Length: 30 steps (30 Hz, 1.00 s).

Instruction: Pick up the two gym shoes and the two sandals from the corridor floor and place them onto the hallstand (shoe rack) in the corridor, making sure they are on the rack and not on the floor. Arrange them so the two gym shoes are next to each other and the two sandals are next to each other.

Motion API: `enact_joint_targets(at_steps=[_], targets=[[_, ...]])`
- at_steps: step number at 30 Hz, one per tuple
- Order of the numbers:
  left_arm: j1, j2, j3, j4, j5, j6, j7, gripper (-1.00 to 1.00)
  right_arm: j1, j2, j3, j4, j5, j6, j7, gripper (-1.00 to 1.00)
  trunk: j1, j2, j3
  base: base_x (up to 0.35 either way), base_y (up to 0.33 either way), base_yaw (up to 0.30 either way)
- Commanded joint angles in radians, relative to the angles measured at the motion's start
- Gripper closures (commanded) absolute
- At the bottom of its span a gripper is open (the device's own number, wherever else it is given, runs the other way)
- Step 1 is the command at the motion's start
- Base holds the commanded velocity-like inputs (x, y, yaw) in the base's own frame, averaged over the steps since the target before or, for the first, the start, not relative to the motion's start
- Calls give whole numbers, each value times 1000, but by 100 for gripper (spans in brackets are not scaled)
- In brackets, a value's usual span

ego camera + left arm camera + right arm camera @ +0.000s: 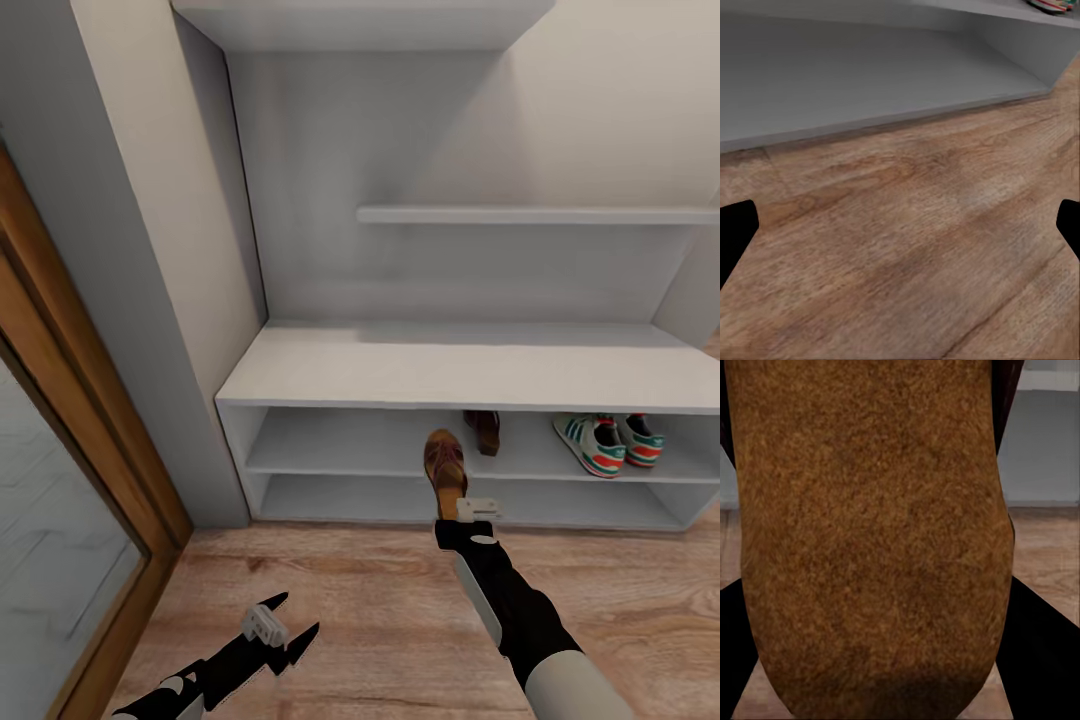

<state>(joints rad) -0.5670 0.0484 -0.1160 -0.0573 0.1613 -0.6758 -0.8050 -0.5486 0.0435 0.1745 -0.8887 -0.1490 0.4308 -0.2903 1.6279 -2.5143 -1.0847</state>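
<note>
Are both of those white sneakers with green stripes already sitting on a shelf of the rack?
Yes. In the head view, the two gym shoes sit side by side on the upper low shelf of the shoe rack, off the floor.

A wooden door frame (95,420) stands at the left. Beside it is a pale wall (165,200). Glass (45,560) fills the frame.

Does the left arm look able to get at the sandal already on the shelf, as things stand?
Probably not directly: the left gripper hangs low over the floor, and the right gripper with its held sandal sits in front of the shelved sandal.
</note>
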Motion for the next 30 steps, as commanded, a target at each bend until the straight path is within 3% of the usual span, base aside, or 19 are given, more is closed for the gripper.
enact_joint_targets(at_steps=[1, 6, 11, 14, 30], targets=[[-1, -1, -8, 1, 10, -2, -3, -100, -1, -1, 3, -2, -9, 3, -10, 100, 0, 0, -1, 318, 43, 0], [-1, -7, -9, 1, 10, -2, -2, -100, -1, -1, 3, -5, -10, 3, -9, 100, 0, 0, -1, 338, 13, 0], [-1, -34, -9, 2, 8, -1, 7, -100, -1, -1, 3, -8, -10, 3, -9, 100, 0, 0, -1, 332, -54, 0], [-1, -37, -8, 2, 8, -2, 9, -100, -1, -1, 3, -8, -10, 3, -9, 100, 0, 0, -1, 266, -141, 0], [-1, -39, -8, 2, 7, -1, 10, -100, -1, -1, 3, -9, -10, 3, -9, 100, 0, 0, -1, 66, -38, 0]])
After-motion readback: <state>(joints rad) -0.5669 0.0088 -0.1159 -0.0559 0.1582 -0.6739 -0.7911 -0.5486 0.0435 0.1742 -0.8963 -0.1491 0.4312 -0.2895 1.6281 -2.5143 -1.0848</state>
